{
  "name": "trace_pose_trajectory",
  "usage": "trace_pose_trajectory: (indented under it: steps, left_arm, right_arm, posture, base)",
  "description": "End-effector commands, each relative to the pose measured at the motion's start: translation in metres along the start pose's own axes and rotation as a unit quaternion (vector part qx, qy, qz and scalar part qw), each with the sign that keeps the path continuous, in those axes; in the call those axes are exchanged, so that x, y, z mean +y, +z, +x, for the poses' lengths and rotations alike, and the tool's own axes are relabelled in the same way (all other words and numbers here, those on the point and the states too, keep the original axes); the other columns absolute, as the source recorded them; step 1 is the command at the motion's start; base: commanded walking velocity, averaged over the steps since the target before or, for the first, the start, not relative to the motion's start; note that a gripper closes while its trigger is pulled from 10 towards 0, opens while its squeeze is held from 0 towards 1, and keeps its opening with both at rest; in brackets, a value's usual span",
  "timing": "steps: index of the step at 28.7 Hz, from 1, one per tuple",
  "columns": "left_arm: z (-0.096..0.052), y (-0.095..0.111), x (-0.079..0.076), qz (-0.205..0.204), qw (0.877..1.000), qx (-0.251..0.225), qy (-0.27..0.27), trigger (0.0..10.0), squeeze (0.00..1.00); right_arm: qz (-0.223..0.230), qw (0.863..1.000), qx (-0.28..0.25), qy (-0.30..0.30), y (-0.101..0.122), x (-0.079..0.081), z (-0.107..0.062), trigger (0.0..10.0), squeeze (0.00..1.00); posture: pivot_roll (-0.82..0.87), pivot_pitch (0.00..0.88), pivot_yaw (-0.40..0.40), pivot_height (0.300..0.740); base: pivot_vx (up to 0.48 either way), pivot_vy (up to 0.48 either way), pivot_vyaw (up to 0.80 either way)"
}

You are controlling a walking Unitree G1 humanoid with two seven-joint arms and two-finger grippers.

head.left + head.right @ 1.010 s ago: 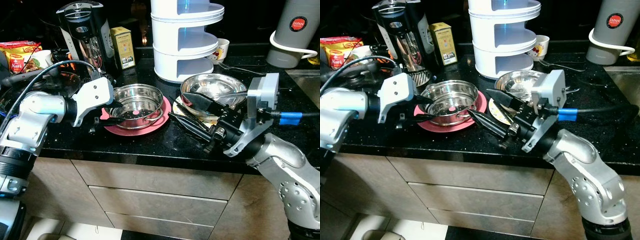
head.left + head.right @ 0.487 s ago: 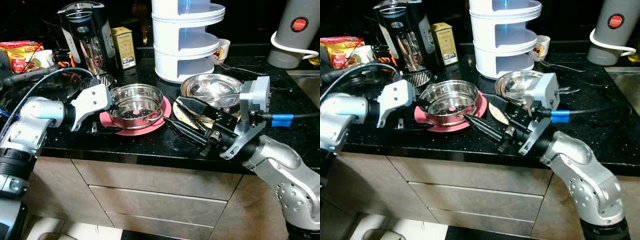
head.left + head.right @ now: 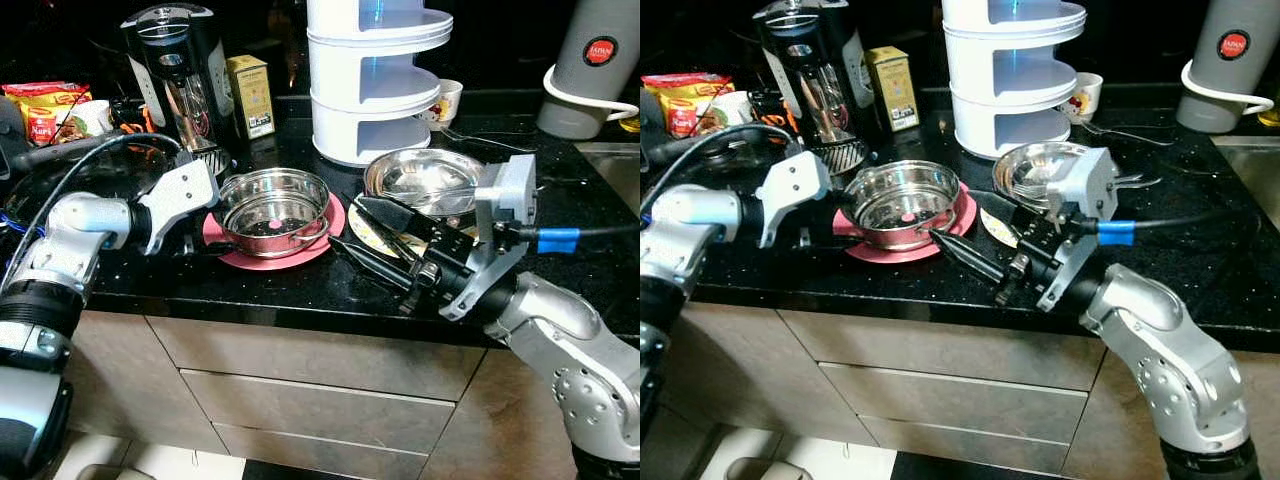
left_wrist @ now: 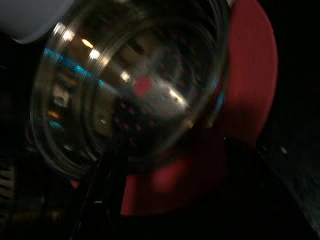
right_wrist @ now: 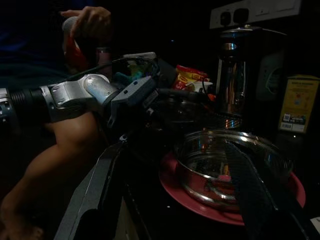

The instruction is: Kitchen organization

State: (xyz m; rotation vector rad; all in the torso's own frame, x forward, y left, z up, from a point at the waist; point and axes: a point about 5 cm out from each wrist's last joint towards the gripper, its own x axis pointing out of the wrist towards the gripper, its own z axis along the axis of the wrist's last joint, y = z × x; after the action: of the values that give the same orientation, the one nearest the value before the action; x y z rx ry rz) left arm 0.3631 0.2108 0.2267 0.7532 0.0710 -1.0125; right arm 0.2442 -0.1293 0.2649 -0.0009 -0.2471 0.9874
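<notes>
The right gripper (image 3: 365, 228), fingers spread wide and holding nothing, hovers just right of the perforated steel bowl (image 3: 274, 208) on the round red plate (image 3: 320, 243). The left gripper (image 3: 215, 232), nearer, touches the bowl's left rim; its spread I cannot tell.

Steel pot (image 3: 274, 210) sits on plate (image 3: 300, 255), w/ coffee maker (image 3: 178, 75) behind, bowl (image 3: 423, 181) to right.
</notes>
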Motion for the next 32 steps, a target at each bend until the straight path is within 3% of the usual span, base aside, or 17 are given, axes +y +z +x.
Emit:
trace_pose_trajectory:
  steps: [1, 10, 11, 12, 13, 32]
  left_arm:
    - [0.006, -0.002, -0.004, 0.006, 1.0, 0.012, -0.028, 10.0, 0.0]
    - [0.014, 0.005, -0.003, 0.031, 0.998, 0.009, -0.052, 10.0, 0.0]
    - [0.015, 0.006, -0.003, 0.032, 0.998, 0.005, -0.055, 4.9, 0.0]
    - [0.015, 0.007, -0.002, 0.033, 0.998, 0.003, -0.057, 4.9, 0.0]
    - [0.015, 0.008, -0.002, 0.034, 0.998, 0.003, -0.06, 0.0, 0.0]
    - [0.0, 0.023, 0.008, 0.073, 0.991, 0.017, -0.113, 0.0, 0.0]
  right_arm:
    - [-0.005, 1.0, 0.01, 0.013, 0.0, 0.006, 0.001, 10.0, 0.0]
    - [-0.012, 0.999, 0.045, 0.014, -0.008, 0.008, 0.0, 10.0, 0.0]
    - [-0.012, 0.999, 0.05, 0.012, -0.01, 0.008, -0.001, 10.0, 0.0]
    - [-0.013, 0.998, 0.053, 0.011, -0.01, 0.008, -0.001, 10.0, 0.0]
    - [-0.013, 0.998, 0.056, 0.011, -0.011, 0.008, 0.0, 10.0, 0.0]
    - [-0.012, 0.997, 0.075, -0.006, -0.02, 0.008, 0.001, 10.0, 0.0]
  posture:
    - [-0.13, 0.0, 0.082, 0.74]
    - [-0.14, 0.0, 0.084, 0.74]
    - [-0.14, 0.0, 0.084, 0.74]
    - [-0.14, 0.0, 0.084, 0.74]
    - [-0.14, 0.0, 0.086, 0.74]
    - [-0.12, 0.0, 0.102, 0.74]
  base:
    - [0.0, 0.0, 0.0]
    - [0.0, 0.0, 0.0]
    - [0.0, 0.0, 0.0]
    - [0.0, 0.0, 0.0]
    - [0.0, 0.0, 0.0]
    - [0.0, 0.0, 0.0]
